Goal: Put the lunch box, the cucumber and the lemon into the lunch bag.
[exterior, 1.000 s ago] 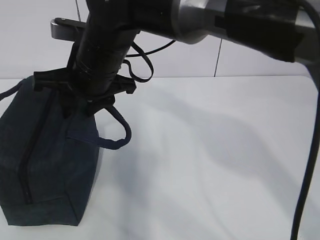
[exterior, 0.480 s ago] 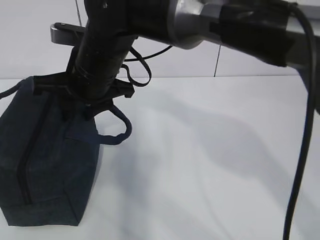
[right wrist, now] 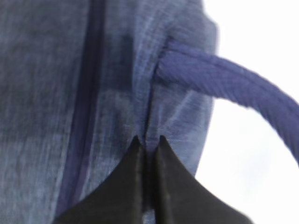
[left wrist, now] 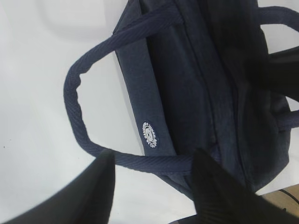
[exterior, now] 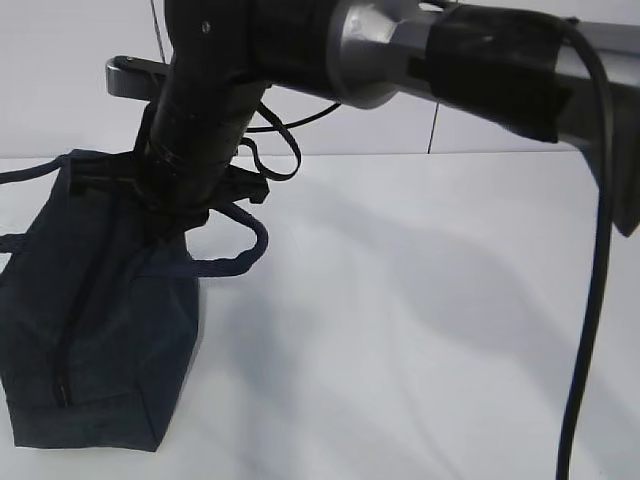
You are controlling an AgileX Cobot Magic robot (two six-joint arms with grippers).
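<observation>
Right gripper (right wrist: 147, 140) has its two dark fingers pressed together, pinching a small fold of the lunch bag (right wrist: 93, 93) fabric between the tips. Just left of that pinch runs the bag's dark zipper line (right wrist: 88, 93), and just above and to the right one loop handle (right wrist: 233, 88) springs from the fabric and arcs away over the white table (right wrist: 252, 177). In the exterior view this arm reaches across from the right and comes down on the bag's top, its wrist hiding the fingertips; the lunch bag (exterior: 100, 330) sits directly beneath it at the left of the table (exterior: 420, 330), with a handle (exterior: 240, 255) curling out beside the wrist.

Left gripper (left wrist: 152, 168) stands spread, its fingers apart and closing on nothing. Between and just beyond its fingers lies the other handle (left wrist: 74, 107), looping out onto the table, with a small white round logo patch (left wrist: 150, 134) on the bag's side above it.
</observation>
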